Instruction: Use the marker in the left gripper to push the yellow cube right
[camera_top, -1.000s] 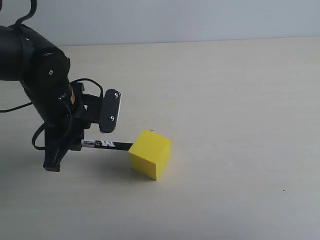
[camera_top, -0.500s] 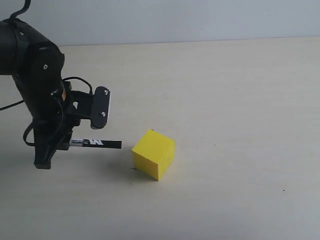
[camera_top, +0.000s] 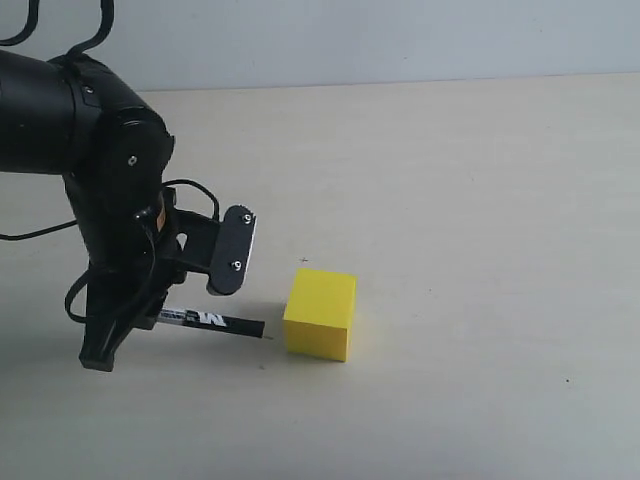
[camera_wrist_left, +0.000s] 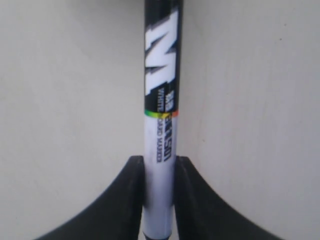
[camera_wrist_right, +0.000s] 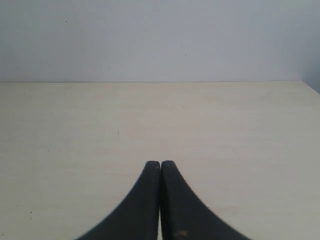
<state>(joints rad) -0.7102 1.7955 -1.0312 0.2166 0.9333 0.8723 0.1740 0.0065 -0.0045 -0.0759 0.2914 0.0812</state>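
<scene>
The yellow cube (camera_top: 320, 313) sits on the pale table (camera_top: 470, 200), a little below the middle in the exterior view. My left gripper (camera_top: 157, 313) is shut on the marker (camera_top: 213, 321), which lies nearly level and points right at the cube's left face. A short gap separates its black tip from the cube. In the left wrist view the marker (camera_wrist_left: 161, 115) runs straight out from between the black fingers (camera_wrist_left: 131, 200) of the left gripper (camera_wrist_left: 159, 172), which clamp its white barrel. The right gripper (camera_wrist_right: 160, 165) is shut on nothing above bare table, and the cube does not show in its view.
A black cable (camera_top: 185, 190) loops off the left arm (camera_top: 70, 130) above the marker. A pale wall (camera_top: 400, 35) closes the table's far edge.
The arm drew back left, then swung right again and nearer the camera with the marker. The cube has shifted right and turned squarer to the view.
</scene>
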